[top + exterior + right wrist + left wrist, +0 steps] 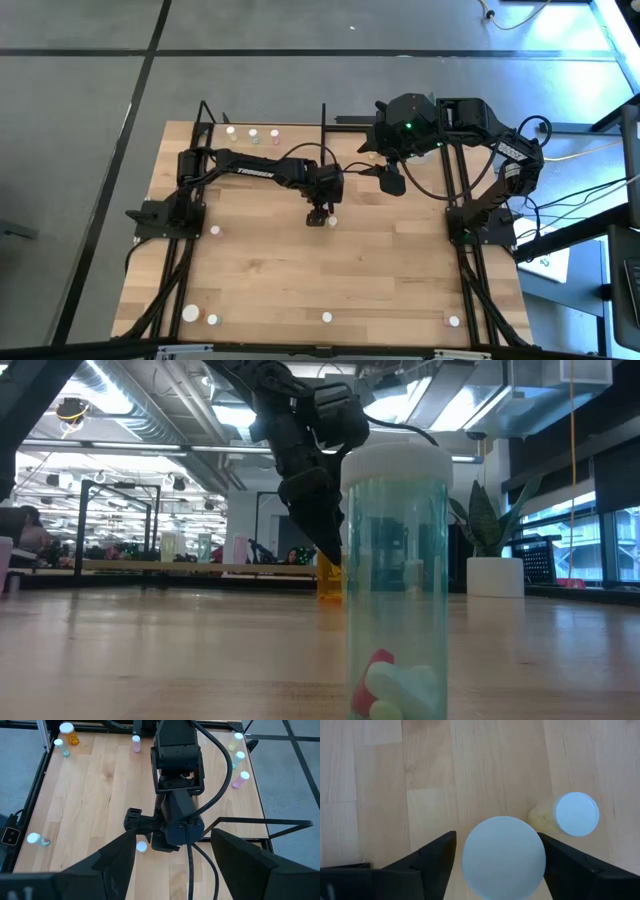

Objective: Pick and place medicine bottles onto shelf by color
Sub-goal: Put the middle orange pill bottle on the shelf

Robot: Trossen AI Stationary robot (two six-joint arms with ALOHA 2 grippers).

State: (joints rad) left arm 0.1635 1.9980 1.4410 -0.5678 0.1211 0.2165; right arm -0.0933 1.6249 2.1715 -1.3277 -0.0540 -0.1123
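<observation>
My left claw (318,216) hangs low over the table (260,270) middle, jaws apart; my right claw (392,180) waits open beyond it.

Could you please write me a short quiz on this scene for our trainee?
1. True or false: the left tool is lowered over a white-capped bottle that stands on the table, with one finger on each side of it.
2. Where is the second bottle? A: between the left tool's fingers. B: beside the first one, outside the fingers. C: on the shelf.
3. Fill in: the right tool, raised near the back of the table, is open and holds ____.

Key: 1 true; 2 B; 3 nothing.
</observation>
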